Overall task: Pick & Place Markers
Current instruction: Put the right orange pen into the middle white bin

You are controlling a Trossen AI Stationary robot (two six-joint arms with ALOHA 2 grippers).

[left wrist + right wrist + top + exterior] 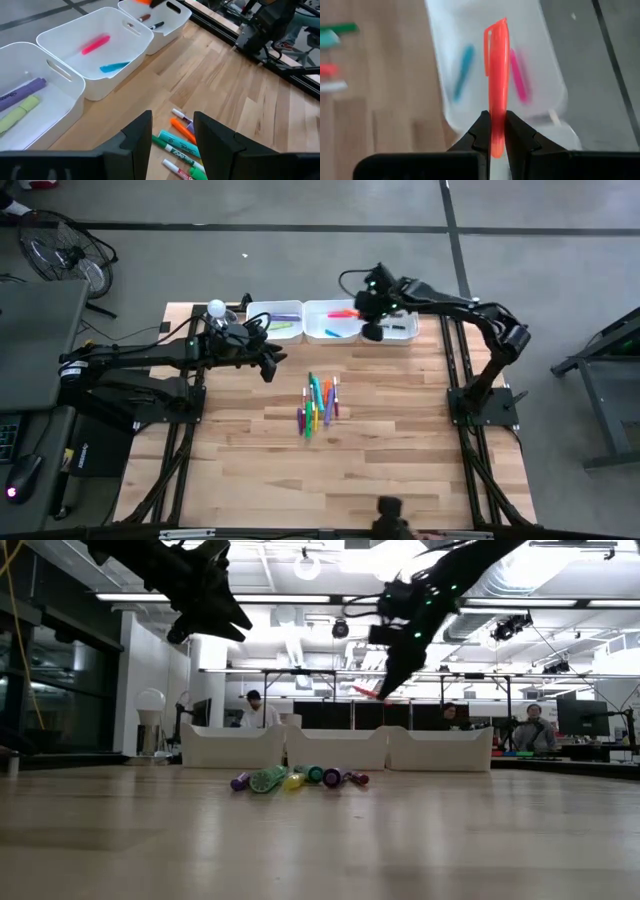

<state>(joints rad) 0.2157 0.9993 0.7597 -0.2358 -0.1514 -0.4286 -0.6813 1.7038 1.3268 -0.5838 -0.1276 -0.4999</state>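
Right hand point(493, 131) is clenched on an orange plastic marker point(497, 75), held above the white trays at upper centre. Left hand point(172, 137) is held released at left centre, over the bench point(400, 440).

A robotics lab or workshop: a wooden table point(400, 430) on a concrete floor point(560, 240), ceiling strip lights point(290, 602) and exposed ducts, people seated at monitors point(580, 720) far right, a fan point(65, 250) far left.

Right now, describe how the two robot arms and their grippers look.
Both arms are dark, almost black, built of slim jointed links on bases at the table's sides. The left gripper has two broad, flat black fingers with angular edges. The right gripper has matching black fingers tapering to narrow tips. Black cables loop near the right arm's wrist, where small green lights glow. A white rounded part sits by the left arm's wrist.
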